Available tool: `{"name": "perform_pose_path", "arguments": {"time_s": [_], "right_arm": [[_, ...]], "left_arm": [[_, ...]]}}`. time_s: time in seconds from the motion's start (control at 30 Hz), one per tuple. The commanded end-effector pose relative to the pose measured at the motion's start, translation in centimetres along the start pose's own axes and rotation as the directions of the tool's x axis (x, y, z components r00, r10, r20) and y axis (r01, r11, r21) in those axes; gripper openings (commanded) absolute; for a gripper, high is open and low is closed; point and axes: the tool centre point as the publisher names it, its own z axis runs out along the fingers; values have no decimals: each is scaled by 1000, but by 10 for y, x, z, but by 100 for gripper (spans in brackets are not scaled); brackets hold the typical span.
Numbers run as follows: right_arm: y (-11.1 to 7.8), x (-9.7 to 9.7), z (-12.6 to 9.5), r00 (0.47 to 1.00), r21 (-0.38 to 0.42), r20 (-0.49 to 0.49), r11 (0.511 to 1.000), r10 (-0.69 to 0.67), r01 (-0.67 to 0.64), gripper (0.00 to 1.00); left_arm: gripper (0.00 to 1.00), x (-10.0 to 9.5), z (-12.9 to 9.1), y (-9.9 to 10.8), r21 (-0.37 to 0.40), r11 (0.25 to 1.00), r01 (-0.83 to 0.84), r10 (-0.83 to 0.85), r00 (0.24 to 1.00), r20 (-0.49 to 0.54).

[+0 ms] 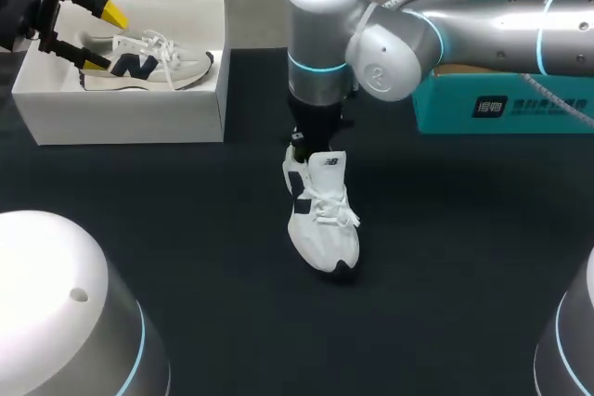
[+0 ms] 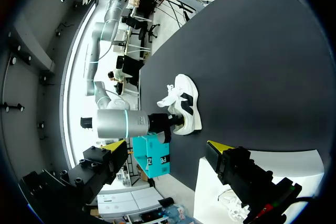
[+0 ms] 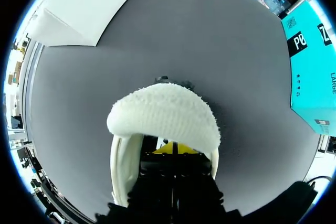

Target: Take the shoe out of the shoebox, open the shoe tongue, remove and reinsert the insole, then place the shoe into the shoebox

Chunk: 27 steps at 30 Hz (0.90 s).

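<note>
**Working at the shoe's opening, right arm nearest**

Reaching past the middle of the worktop [image 1: 464,229], our right arm sets its right tool [image 1: 299,147] straight down at the heel end of the shoe [image 1: 323,220]. The shoe stands out of the box on its sole. Its long axis runs from the heel under the tool to the toe, which points at the near edge, so any pull on the tongue or insole has to go along that line.

From the right wrist, a yellow tip sits down inside the shoe's mouth with a padded white edge curving just ahead of it. We cannot tell whether that edge is tongue or collar, nor whether this tool, now shut, is clamped on something.

Our left tool [image 1: 100,39] hangs with its tips apart over the white shoebox [image 1: 121,113], where a second shoe [image 1: 148,62] lies on its side. It is well apart from the shoe on the worktop. A teal box [image 1: 501,104] sits at the far right.

We judge the tongue-and-insole step to be in hand, and the right arm is plainly the nearer one for it. With nothing pinning the toe, the shoe may tip or slide.
</note>
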Motion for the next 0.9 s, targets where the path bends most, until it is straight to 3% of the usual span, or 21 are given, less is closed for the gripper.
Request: {"name": "perform_pose_path", "arguments": {"time_s": [0.03, 0.5, 0.9], "right_arm": [[-2, 5, 4, 1000, 0, 6, 1000, 0, 0, 0], [-14, -1, -39, 999, 41, 41, 999, 4, -5, 0], [-24, -3, -44, 998, 96, 64, 995, -23, 17, 0]], "left_arm": [[100, 0, 0, -1, 0, 1000, 0, 0, 1000, -3], [100, 0, 0, -1, 0, 1000, 0, 0, 1000, -3], [100, 0, 0, -1, 0, 1000, 0, 0, 1000, -3]]}}
